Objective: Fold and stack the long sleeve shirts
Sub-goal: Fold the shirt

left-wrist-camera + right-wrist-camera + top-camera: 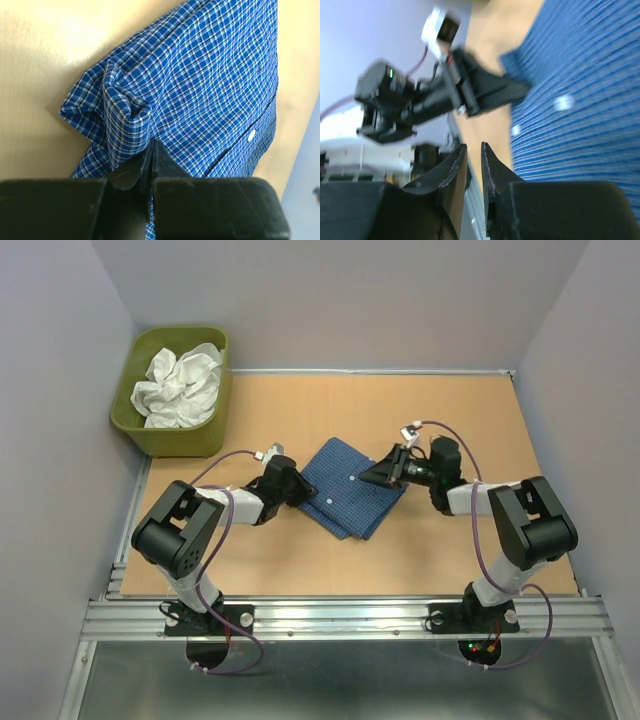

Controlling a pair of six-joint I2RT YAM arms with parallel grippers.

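Note:
The blue checked long sleeve shirt [350,495] lies folded in a rough square mid-table, with pale buttons showing. My left gripper [302,494] is at its left edge, shut on a bunched fold of the cloth [125,110], its jaws pressed together [152,144]. My right gripper [370,478] hovers over the shirt's right part, jaws a narrow gap apart [473,146] with nothing between them. That view is blurred; the shirt [580,100] fills its right side. The white garment [182,383] lies crumpled in the tub.
The olive-green tub [150,435] stands at the table's back left corner. Pale walls close off the left, back and right sides. A metal rail [340,615] runs along the near edge by the arm bases. The left arm [465,95] faces the right wrist camera.

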